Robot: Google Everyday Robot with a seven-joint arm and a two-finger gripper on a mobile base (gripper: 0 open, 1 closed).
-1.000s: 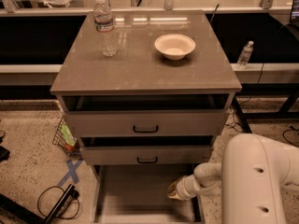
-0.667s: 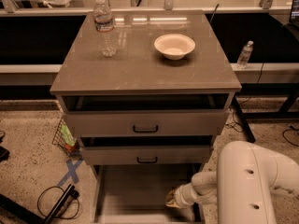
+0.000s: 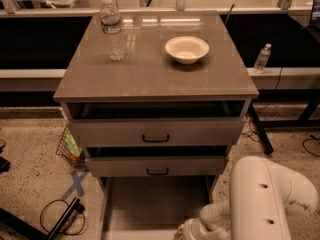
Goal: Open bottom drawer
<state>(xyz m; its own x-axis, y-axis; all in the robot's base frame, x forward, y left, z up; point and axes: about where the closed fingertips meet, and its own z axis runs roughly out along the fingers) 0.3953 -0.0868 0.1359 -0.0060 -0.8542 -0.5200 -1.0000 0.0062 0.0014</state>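
At the bottom edge of the frame, right of centre, the gripper (image 3: 186,231) sits low over the front right corner of the bottom drawer (image 3: 150,204), mostly cut off by the frame. Whether it is clenched, released or grasping anything cannot be told. A second ago it was higher in the picture and more fully in view; it has since sunk toward the lower edge and drifted slightly left. The white arm (image 3: 262,199) fills the lower right corner, lower in the frame than before. The bottom drawer is pulled well out below the cabinet, its plain grey tray open to view in the lower centre, much as it lay a second ago. Just above it, the middle drawer (image 3: 157,166) stands slightly ajar with a dark gap over its front. The top drawer (image 3: 156,132) above that is likewise ajar, and neither has shifted. On the floor at lower left lie a black cable (image 3: 60,219) and a blue tape cross (image 3: 75,184). On the cabinet top (image 3: 150,79), a water bottle (image 3: 113,29) stands upright at upper left. A pale bowl (image 3: 187,49) sits well apart to its right, and both are unmoved.
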